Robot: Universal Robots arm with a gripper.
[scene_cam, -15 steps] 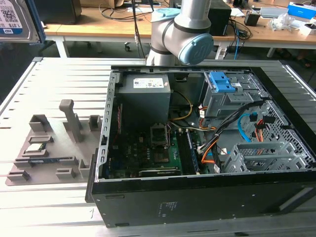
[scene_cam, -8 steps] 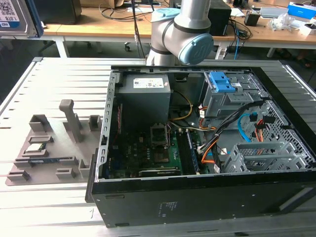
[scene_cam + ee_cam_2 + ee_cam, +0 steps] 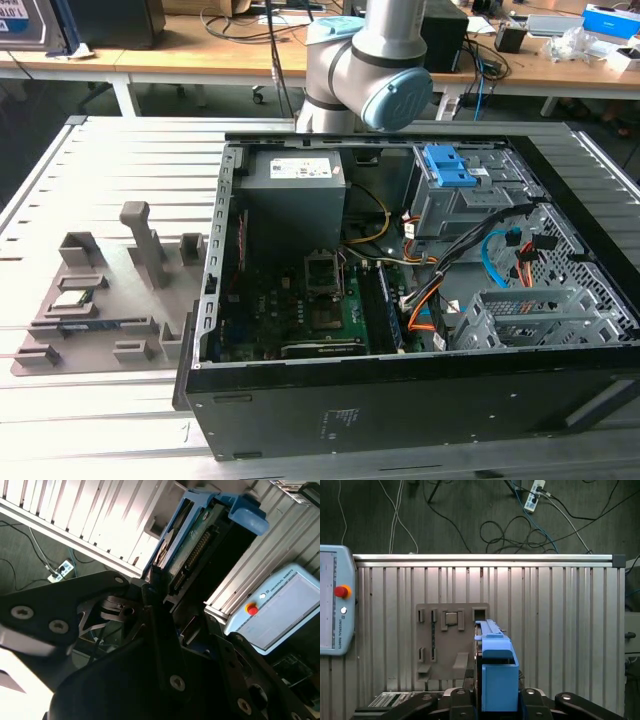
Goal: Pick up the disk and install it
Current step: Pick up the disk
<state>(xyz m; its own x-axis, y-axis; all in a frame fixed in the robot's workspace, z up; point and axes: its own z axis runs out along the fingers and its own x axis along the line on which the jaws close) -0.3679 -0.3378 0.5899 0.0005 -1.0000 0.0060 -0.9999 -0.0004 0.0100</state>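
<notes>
The disk (image 3: 495, 672) shows edge-on in the first wrist view, its blue plastic carrier bracket facing the camera. My gripper (image 3: 495, 702) is shut on it, with a black finger on either side. In the second wrist view the disk (image 3: 200, 545) shows its circuit board, its connector and the blue bracket, sticking out past my gripper (image 3: 165, 592). It hangs high above the ribbed aluminium table, over the grey fixture plate (image 3: 450, 640). In the exterior view the arm (image 3: 370, 70) rises out of the picture behind the open computer case (image 3: 400, 400).
Inside the case are a grey drive cage with blue latches (image 3: 450, 185), a power-supply box (image 3: 295, 190), a motherboard and loose cables. A second metal cage (image 3: 530, 320) sits at the exterior view's right. The fixture plate (image 3: 110, 300) lies beside the case. A teach pendant (image 3: 332, 600) rests at the table's edge.
</notes>
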